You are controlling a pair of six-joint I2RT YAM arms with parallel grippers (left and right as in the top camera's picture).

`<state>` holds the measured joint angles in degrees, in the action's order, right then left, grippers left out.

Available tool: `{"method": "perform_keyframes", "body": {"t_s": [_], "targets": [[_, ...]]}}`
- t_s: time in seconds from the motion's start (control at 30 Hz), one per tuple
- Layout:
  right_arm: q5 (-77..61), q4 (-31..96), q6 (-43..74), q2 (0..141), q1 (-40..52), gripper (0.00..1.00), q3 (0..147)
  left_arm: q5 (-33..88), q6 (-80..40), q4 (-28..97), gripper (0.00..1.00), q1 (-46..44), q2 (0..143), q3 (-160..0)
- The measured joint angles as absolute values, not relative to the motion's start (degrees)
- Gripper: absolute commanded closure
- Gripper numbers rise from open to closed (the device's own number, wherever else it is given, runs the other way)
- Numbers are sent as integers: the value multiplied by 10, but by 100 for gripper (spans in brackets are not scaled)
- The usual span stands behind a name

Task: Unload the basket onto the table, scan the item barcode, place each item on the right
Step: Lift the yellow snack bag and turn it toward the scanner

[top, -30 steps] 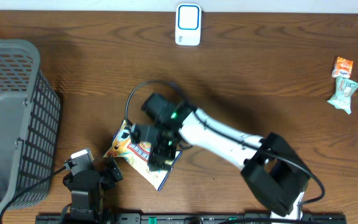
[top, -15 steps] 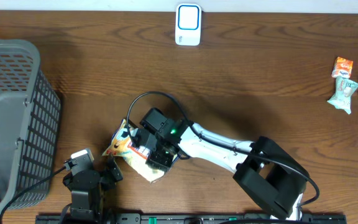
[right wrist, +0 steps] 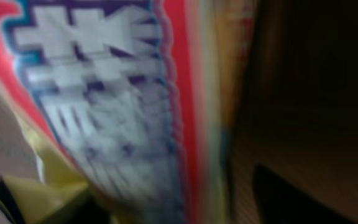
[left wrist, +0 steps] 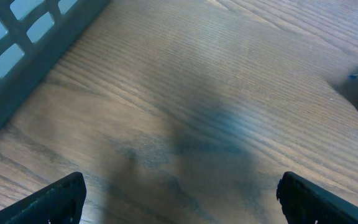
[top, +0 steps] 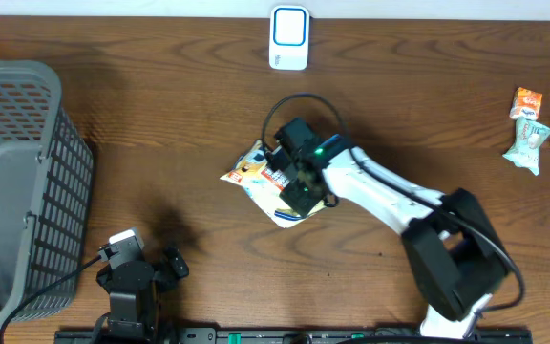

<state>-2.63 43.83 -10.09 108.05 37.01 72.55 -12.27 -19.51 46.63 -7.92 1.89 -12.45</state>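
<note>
The right pincer (top: 299, 189) grips the snack packet (top: 252, 171), well short of the scanner (top: 289, 38); the left pincer (left wrist: 182, 199) gapes empty. Next, I judge, the barcode must be brought facing the scanner.

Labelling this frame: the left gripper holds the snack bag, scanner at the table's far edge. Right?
No. The right gripper holds the snack bag, as the overhead view shows; the left gripper is open and empty. The scanner is at the far edge.
</note>
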Motion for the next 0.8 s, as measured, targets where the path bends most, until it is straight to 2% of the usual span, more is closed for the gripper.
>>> {"method": "perform_keyframes", "body": {"t_s": [0.03, 0.1, 0.17, 0.2, 0.4, 0.63, 0.67, 0.77, 0.8], "targets": [[-23, 439, -102, 1066, 370, 18, 727, -123, -195, 466, 2, -79, 19, -124], [-19, 432, -101, 1025, 372, 48, 734, -123, -195, 466, 2, -79, 19, -124], [-17, 417, -93, 985, 374, 92, 743, -123, -195, 466, 2, -79, 19, -124], [-17, 406, -83, 961, 374, 99, 750, -123, -195, 466, 2, -79, 19, -124], [-57, 375, -58, 948, 374, 99, 761, -123, -195, 466, 2, -79, 19, -124], [-102, 351, -46, 1065, 384, 98, 760, -123, -195, 466, 2, -79, 19, -124], [-106, 353, -43, 1086, 387, 94, 760, -123, -195, 466, 2, -79, 19, -124], [-112, 355, -31, 1135, 395, 62, 760, -123, -195, 466, 2, -79, 19, -124], [-118, 355, -25, 1142, 396, 33, 763, -123, -195, 466, 2, -79, 19, -124]]}}
